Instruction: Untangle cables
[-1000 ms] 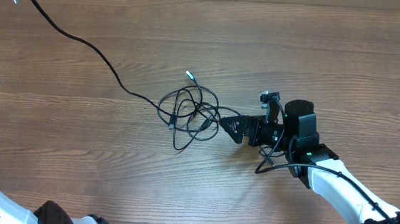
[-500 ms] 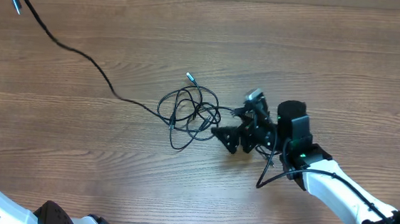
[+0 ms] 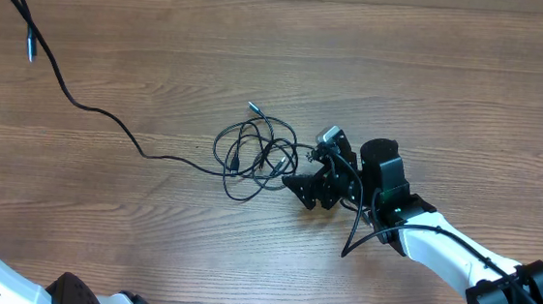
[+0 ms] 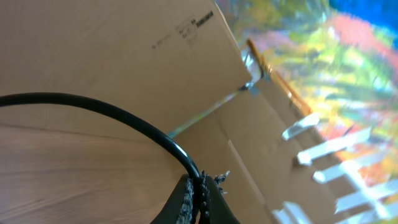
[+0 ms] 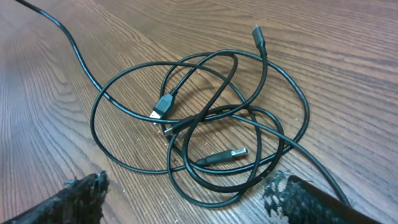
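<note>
A knot of thin black cables [image 3: 257, 156] lies mid-table, and the right wrist view shows its loops [image 5: 199, 118] with a silver-tipped plug [image 5: 233, 152] among them. One long strand [image 3: 90, 111] runs from the knot up to the top left corner, where a plug end [image 3: 30, 48] dangles. My right gripper [image 3: 302, 169] stands open at the knot's right edge. Its fingertips [image 5: 87, 193] straddle the nearest loop [image 5: 186, 194] without holding it. My left gripper [image 4: 200, 199] is shut on a black cable [image 4: 112, 112] and lies outside the overhead view.
The wooden table [image 3: 451, 88] stretches around the knot. The right arm's own thicker black cable [image 3: 362, 232] loops beside its wrist. Cardboard boxes [image 4: 124, 56] stand behind the table in the left wrist view.
My right gripper has swung left and turned, closing in on the knot's right edge. The long strand has shifted, and its dangling plug end has dropped lower at the top left.
</note>
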`<state>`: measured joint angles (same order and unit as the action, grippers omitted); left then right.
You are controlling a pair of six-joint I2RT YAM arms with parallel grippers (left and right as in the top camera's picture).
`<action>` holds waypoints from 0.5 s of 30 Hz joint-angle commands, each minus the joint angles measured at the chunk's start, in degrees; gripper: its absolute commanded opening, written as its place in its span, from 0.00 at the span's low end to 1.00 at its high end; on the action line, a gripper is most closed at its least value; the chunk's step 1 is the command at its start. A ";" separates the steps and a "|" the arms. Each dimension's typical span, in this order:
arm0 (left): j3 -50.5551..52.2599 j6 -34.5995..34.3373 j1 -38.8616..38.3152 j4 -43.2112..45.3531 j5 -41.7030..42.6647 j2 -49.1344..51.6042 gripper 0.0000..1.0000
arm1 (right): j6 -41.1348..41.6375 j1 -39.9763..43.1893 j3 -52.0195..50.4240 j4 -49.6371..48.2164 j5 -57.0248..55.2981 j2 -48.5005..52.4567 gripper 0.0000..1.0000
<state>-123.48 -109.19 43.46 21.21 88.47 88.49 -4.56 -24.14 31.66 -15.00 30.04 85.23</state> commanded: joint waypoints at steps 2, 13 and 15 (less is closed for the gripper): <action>-1.40 11.39 -2.34 0.42 2.14 -1.14 0.04 | -0.02 -0.42 0.61 -0.22 -0.44 0.68 0.88; -1.11 20.46 -3.17 -8.59 2.03 2.14 0.04 | 0.02 -0.39 0.61 -0.33 -0.46 0.70 0.87; -1.11 20.46 -3.17 -10.86 2.03 3.39 0.04 | 0.24 -0.39 0.61 -0.33 -0.44 0.68 0.87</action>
<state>-123.76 -91.44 40.47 12.27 89.49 89.58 -4.51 -24.14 31.66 -14.96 29.76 85.69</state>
